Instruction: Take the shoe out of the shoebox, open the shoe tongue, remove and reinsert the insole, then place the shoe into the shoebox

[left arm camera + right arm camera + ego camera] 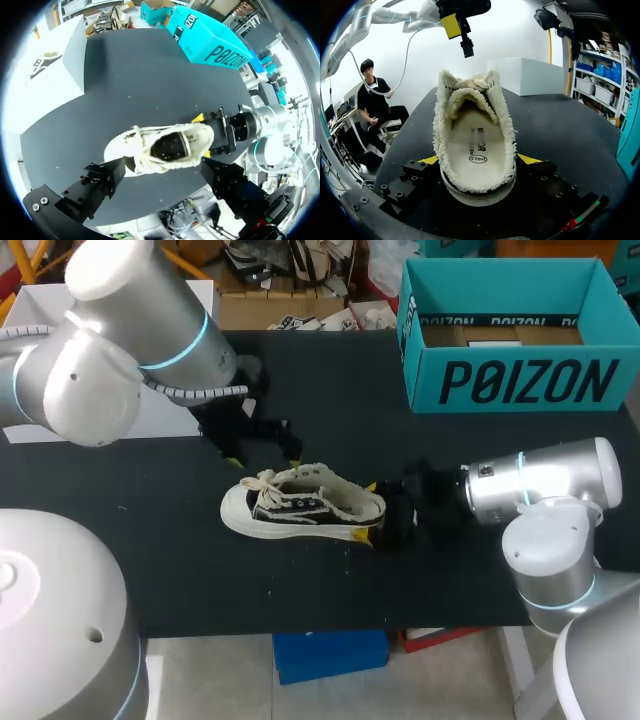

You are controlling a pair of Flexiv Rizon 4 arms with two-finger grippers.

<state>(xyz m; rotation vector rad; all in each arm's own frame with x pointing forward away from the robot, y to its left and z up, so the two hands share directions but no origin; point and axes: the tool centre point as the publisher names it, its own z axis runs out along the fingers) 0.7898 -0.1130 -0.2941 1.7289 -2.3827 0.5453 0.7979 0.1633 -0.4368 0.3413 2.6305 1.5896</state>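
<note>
A cream and black low sneaker (300,508) lies upright on the black table, toe towards my left. My right gripper (368,512) is shut on its heel, one yellow fingertip (427,160) on each side. The right wrist view looks into the shoe's mouth, where the cream insole (477,145) lies flat and the tongue stands up at the far end. My left gripper (262,454) hangs open just behind and above the shoe, touching nothing; in its own view the shoe (165,147) lies below, between its spread fingers. The teal shoebox (515,335) stands open at the back right.
A white box (50,75) sits at the table's back left, behind my left arm. Bare black tabletop (180,570) lies in front of the shoe, and more lies between the shoe and the shoebox.
</note>
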